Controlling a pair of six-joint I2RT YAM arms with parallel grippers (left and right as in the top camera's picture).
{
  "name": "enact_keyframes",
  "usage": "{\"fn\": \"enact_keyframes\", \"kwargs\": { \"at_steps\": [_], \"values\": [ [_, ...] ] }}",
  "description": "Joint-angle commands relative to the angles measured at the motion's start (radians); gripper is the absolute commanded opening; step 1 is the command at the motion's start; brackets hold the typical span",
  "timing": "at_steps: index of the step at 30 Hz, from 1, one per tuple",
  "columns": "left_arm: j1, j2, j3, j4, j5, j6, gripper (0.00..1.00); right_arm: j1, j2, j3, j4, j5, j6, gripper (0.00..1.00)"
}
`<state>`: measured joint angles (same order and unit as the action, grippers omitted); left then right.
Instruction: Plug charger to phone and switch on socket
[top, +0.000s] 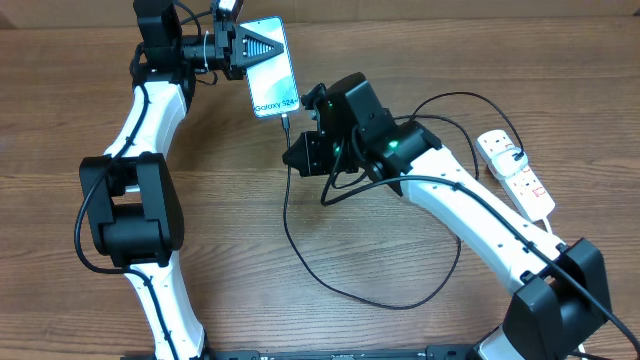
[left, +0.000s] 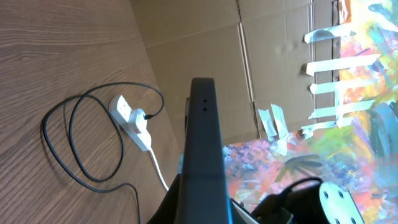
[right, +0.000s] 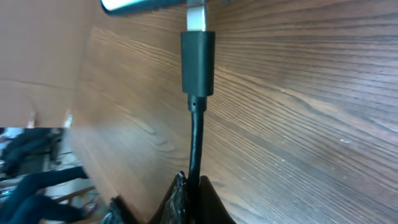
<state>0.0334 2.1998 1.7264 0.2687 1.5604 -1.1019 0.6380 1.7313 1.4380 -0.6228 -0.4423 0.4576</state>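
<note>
Your left fingers (top: 252, 47) are clenched on the phone (top: 274, 78), whose screen faces up toward the overhead camera. Just below the phone's lower edge, your right fingers (right: 181, 200) are clenched on the charger (right: 195, 140), a little behind its connector (right: 198, 62). The connector's metal tip meets the phone's edge; you cannot tell how deep it sits. The rest of the charger trails away from the phone in loose loops over the tabletop (top: 400, 40). The socket (top: 517, 172) lies well to the right of the phone, with the charger's far end plugged into it.
</note>
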Motion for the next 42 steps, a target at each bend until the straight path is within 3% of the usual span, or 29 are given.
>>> {"fn": "enact_keyframes", "kwargs": {
  "at_steps": [1, 42],
  "values": [
    [0.001, -0.014, 0.01, 0.005, 0.02, -0.021, 0.04, 0.043, -0.002, 0.01, -0.019, 0.122, -0.018, 0.04],
    [-0.001, -0.014, 0.01, 0.005, 0.02, -0.021, 0.04, 0.055, -0.009, 0.063, -0.001, 0.12, -0.043, 0.04]
  ]
}}
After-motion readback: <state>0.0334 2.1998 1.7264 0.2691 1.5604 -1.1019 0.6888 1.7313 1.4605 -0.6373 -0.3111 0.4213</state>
